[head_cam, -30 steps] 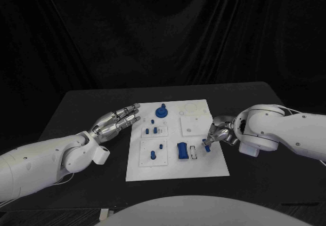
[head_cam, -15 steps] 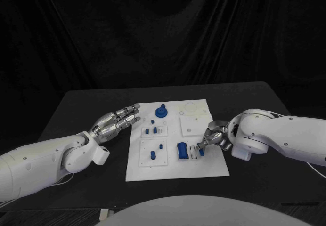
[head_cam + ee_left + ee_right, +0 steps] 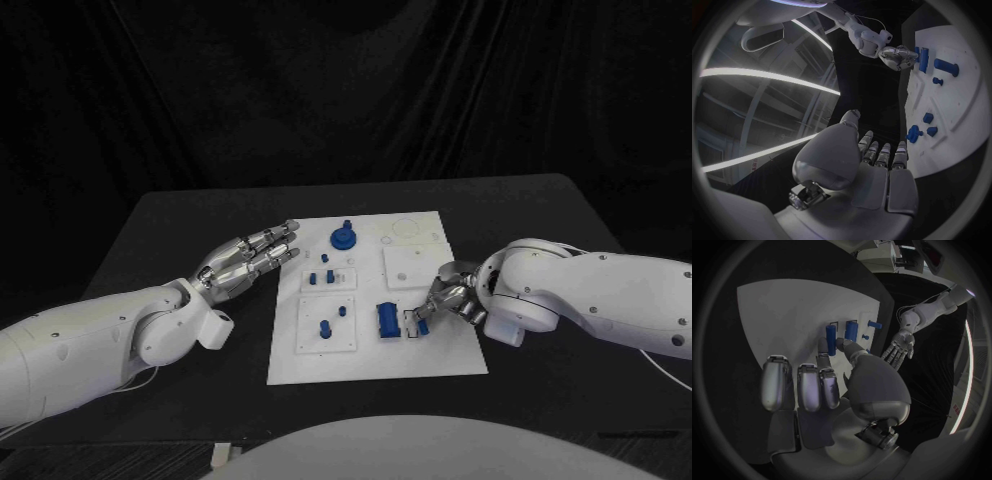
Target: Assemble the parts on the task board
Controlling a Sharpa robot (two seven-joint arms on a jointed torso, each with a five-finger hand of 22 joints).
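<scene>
Nearest, right hand (image 3: 459,294) over the board's (image 3: 368,370) right side, a small blue peg (image 3: 831,339) pinched upright between thumb and a fingertip, other fingers (image 3: 776,382) curled in toward the palm. Just beyond the pinching fingertips, a thicker blue cylinder (image 3: 387,320), close beside the held peg; contact between the two cannot be told. Peg small, rigid and probably light, smooth-sided and so likely to slip or twist if squeezed off-centre; best taken at mid-length, leaving the lower end free to meet its hole. Cannot tell whether that lower end is already seated.

Farther left, past the cylinder, a short blue bar (image 3: 326,329) and small studs (image 3: 326,275) lying on the board's raised white tiles, well apart from any fingertip.

Farther still, left hand (image 3: 248,255) beside the board's left edge, fingers extended and slightly spread, nothing in them, tips near the edge without touching. Just off those tips toward the board's far end, a round blue knob (image 3: 343,238) standing upright.
</scene>
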